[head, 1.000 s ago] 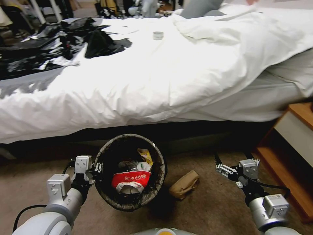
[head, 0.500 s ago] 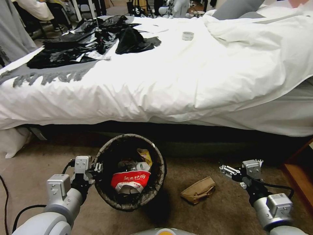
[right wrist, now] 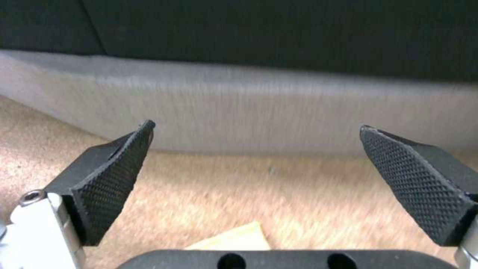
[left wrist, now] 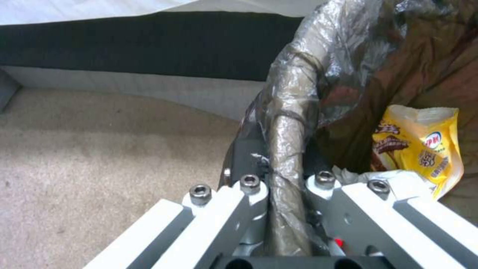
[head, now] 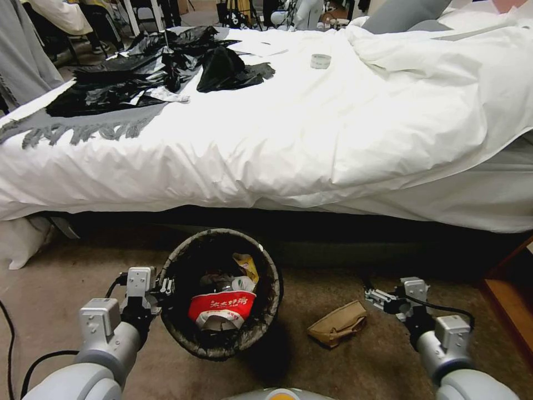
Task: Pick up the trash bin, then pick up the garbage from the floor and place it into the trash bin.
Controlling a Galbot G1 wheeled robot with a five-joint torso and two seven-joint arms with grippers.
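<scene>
Your right tool (head: 373, 293) has shifted left and nearer since the last frame, fingers spread, hovering just right of the brown paper bag (head: 338, 324) on the carpet (head: 66, 289). Left tool (head: 164, 287) pinches the trash bin (head: 183, 333) rim at its left side. Bed (head: 277, 144) overhangs just beyond; yellow wrapper (left wrist: 423, 144) half buried inside the bin.

since a second ago the camera swings left, so the bed (head: 311, 128) and the brown paper bag (head: 338, 324) sit further right in the head view. over the last half second the right gripper (head: 371, 294), fingers spread, shifts left and down, nearer the bag.
</scene>
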